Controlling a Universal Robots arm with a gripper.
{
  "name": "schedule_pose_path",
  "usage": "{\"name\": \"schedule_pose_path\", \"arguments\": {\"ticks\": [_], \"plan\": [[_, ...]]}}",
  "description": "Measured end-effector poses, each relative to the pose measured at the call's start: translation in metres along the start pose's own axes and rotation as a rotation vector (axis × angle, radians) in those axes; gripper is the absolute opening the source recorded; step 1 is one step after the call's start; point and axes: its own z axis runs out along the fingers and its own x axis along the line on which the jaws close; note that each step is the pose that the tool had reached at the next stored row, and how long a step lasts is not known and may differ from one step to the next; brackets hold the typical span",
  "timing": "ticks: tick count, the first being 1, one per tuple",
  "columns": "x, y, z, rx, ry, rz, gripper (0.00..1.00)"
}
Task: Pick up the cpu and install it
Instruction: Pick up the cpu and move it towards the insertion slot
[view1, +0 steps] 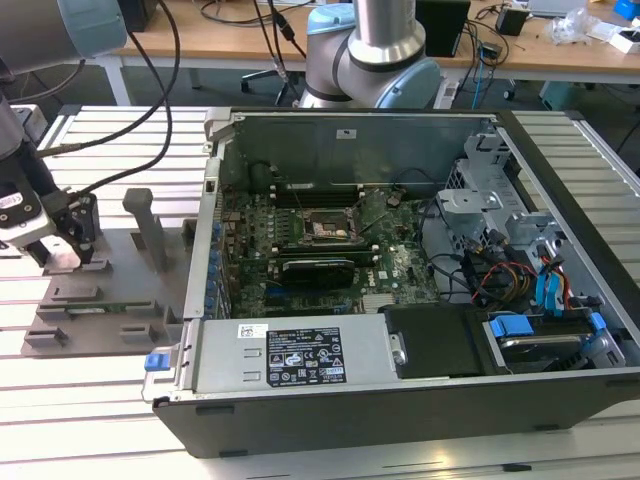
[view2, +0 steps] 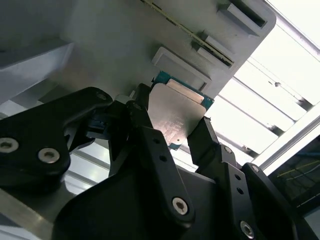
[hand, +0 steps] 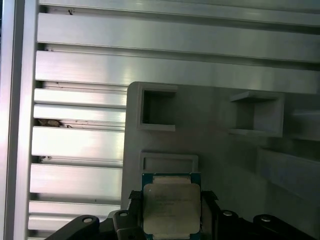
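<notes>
The cpu (hand: 171, 207) sits top plate up, silvery-grey with a thin blue-green rim showing along its far edge and sides in the first wrist view. It lies squarely between the two black fingers (hand: 209, 200) of the gripper (hand: 171, 200). One finger is against each of two opposite edges, with no gap visible on either side. Second wrist view agrees: the cpu (view2: 175, 112) is flanked by the fingers (view2: 142, 125), which are closed in on the chip and grip it by its sides. The gripper (view2: 172, 117) is otherwise only narrowly parted, by the chip's own width. The chip is lifted off the surface below. Just beyond its free edge is a low raised rectangular rib (hand: 169, 162) on the grey fixture plate (hand: 215, 150). Farther along the plate are two square pockets (hand: 157, 107). The plate lies on the slatted aluminium table (hand: 80, 65). In the exterior view the gripper (view1: 65, 245) is low over the fixture plate (view1: 110, 300) at the exterior view's left, near a grey upright post (view1: 150, 225). It is well apart from the open computer case (view1: 400, 400), which holds the green motherboard and its dark square socket (view1: 325, 225).
</notes>
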Motion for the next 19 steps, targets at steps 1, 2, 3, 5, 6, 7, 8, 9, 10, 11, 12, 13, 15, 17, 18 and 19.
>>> {"name": "schedule_pose_path", "arguments": {"ticks": [1, 2, 3, 5, 6, 7, 8, 9, 10, 11, 12, 13, 15, 17, 18, 19], "plan": [[0.0, 0.0, -0.001, 0.0, 0.0001, 0.0, 0.55], [-0.0001, 0.0, -0.0015, 0.0, 0.0, 0.0, 0.55], [-0.0001, 0.0, -0.0025, 0.0001, 0.0001, 0.0, 0.55], [-0.0001, -0.0001, -0.0043, 0.0001, 0.0001, 0.0, 0.55], [-0.0002, -0.0001, -0.0058, 0.0001, 0.0002, 0.0, 0.55], [-0.0002, -0.0001, -0.0072, 0.0, 0.0001, 0.0, 0.55], [-0.0002, -0.0001, -0.0081, 0.0001, 0.0001, 0.0, 0.55], [-0.0003, -0.0002, -0.009, 0.0001, 0.0002, 0.0, 0.55], [-0.0003, -0.0002, -0.0103, 0.0001, 0.0001, 0.0, 0.55], [-0.0003, -0.0002, -0.0113, 0.0, 0.0001, 0.0, 0.55], [-0.0004, -0.0002, -0.0129, 0.0, 0.0001, 0.0, 0.55], [-0.0004, -0.0002, -0.014, 0.0001, 0.0001, 0.0, 0.55], [-0.0005, -0.0002, -0.0157, 0.0, 0.0001, 0.0, 0.55], [-0.0005, -0.0003, -0.0179, 0.0, 0.0001, 0.0, 0.55], [-0.0005, -0.0003, -0.0189, 0.0001, 0.0001, 0.0, 0.55], [-0.0006, -0.0003, -0.0209, 0.0, 0.0001, 0.0, 0.55]]}}
